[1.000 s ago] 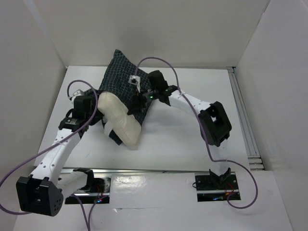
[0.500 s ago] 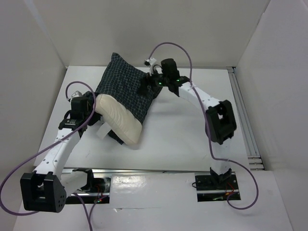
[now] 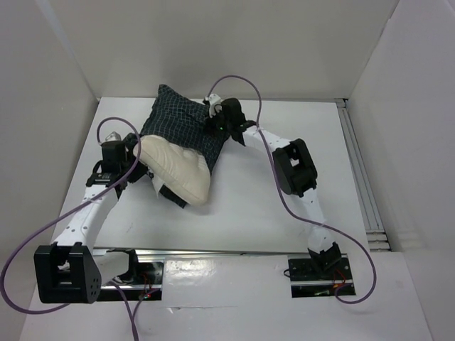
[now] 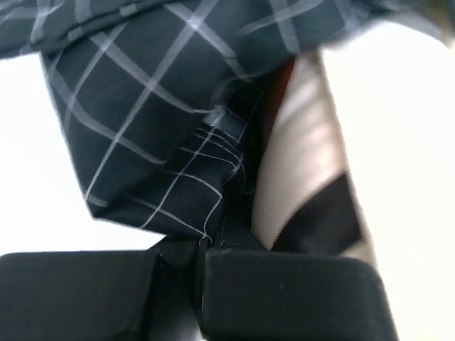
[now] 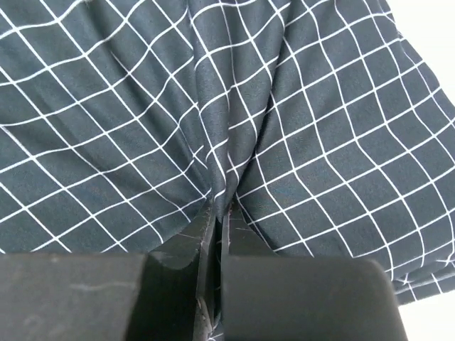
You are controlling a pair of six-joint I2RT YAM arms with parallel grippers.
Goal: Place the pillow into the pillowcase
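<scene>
The cream pillow (image 3: 179,170) lies left of the table's centre, its far half inside the dark checked pillowcase (image 3: 178,126) and its near end sticking out toward the front. My left gripper (image 3: 136,152) is at the sack's left mouth edge, shut on a bunched corner of the pillowcase (image 4: 142,106); the pillow (image 4: 298,142) shows just right of the left gripper (image 4: 217,227). My right gripper (image 3: 215,122) sits on the sack's upper right side. In the right wrist view the right gripper (image 5: 220,206) is shut on a pinched fold of the pillowcase (image 5: 320,106).
White walls enclose the table (image 3: 284,206) at the back and both sides. A metal rail (image 3: 359,170) runs along the right edge. Purple cables (image 3: 242,82) loop above both arms. The arm bases (image 3: 313,273) stand at the near edge.
My right gripper moved toward the back, then came down on the sack's upper right side and shut on a fold. The pillowcase and pillow shifted slightly left.
</scene>
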